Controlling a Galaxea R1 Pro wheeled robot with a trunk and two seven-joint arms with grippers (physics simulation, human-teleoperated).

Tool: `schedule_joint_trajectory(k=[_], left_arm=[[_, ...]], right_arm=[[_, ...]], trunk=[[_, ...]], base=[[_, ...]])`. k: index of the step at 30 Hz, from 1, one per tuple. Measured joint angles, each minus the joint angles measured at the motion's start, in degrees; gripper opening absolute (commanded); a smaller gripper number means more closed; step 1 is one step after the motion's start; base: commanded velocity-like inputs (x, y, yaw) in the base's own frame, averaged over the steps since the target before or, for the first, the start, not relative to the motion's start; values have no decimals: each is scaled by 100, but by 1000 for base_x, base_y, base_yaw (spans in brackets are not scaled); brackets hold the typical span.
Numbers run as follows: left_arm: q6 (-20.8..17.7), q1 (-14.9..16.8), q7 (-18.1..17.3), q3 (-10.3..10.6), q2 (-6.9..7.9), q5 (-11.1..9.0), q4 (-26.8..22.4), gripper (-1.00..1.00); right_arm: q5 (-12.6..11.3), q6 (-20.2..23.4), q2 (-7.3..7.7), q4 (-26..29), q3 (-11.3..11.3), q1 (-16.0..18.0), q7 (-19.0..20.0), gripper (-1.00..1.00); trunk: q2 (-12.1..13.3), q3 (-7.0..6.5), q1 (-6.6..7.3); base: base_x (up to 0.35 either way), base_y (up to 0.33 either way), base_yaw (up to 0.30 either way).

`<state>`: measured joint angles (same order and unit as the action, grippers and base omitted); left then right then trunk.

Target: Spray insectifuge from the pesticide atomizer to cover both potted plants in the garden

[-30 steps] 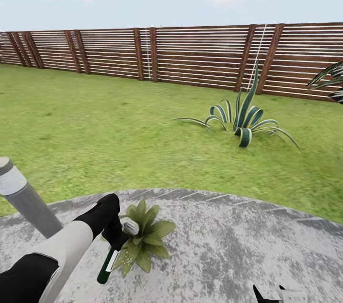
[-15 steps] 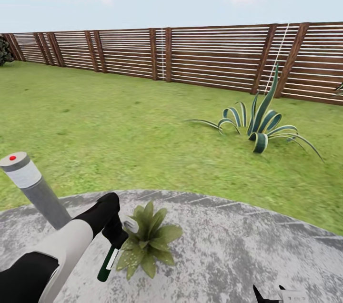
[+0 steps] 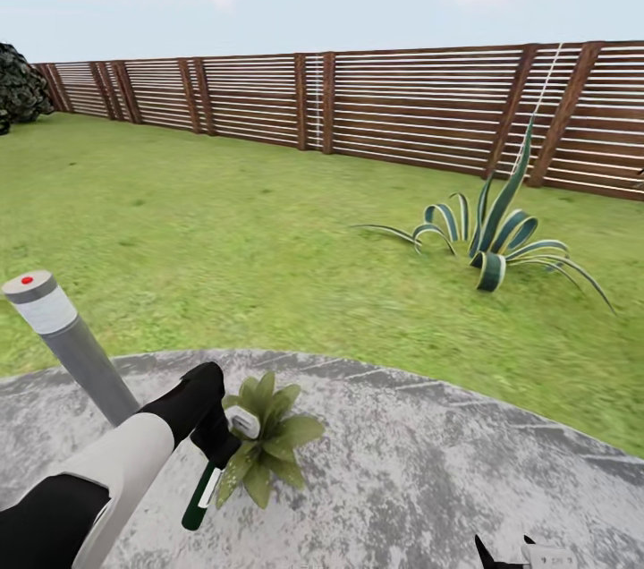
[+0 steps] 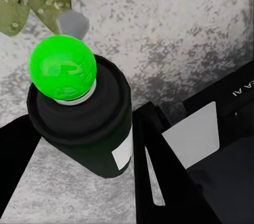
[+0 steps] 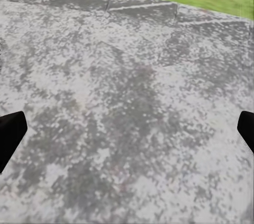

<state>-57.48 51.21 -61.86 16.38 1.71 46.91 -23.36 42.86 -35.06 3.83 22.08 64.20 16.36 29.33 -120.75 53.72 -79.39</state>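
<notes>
Spray bottle (image 3: 200, 496) sits tight in the left hand (image 3: 217, 444), nozzle near the potted plant (image 3: 261, 448); right hand (image 5: 127, 129) spread wide.

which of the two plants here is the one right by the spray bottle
The low leafy potted plant on the paving, right beside the spray bottle in the left gripper. The striped spiky plant stands far off on grass.

Mottled grey patio (image 3: 429, 471): potted plant (image 3: 264, 444) on it, bollard lamp (image 3: 67, 341) seemingly at edge.

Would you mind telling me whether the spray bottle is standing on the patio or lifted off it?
Lifted. The left gripper is shut on the pesticide atomizer, which hangs tilted above the paved patio, nozzle beside the potted plant.
</notes>
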Motion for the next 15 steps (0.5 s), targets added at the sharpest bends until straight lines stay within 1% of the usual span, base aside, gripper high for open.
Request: schedule_joint_trajectory(k=[6, 9, 11, 15], left_arm=[[-2, -12, -2, 0, -12, -2, 0, -100], [1, -41, -2, 1, 7, 4, 7, -100], [3, -63, -2, -3, 47, 8, 9, -100], [-1, -69, -2, -8, 62, -1, 5, -100]], right_arm=[[1, 0, -2, 0, 0, 0, 0, 100], [2, 0, -2, 0, 0, 0, 0, 100], [0, 0, -3, 0, 0, 0, 0, 100], [4, 8, -3, -1, 0, 0, 0, 100]], trunk=[[0, 0, 0], [0, 0, 0], [0, 0, 0], [0, 0, -1]], base=[[-106, -272, 278], [-98, -261, 279], [-158, -235, 279], [-218, -204, 279]])
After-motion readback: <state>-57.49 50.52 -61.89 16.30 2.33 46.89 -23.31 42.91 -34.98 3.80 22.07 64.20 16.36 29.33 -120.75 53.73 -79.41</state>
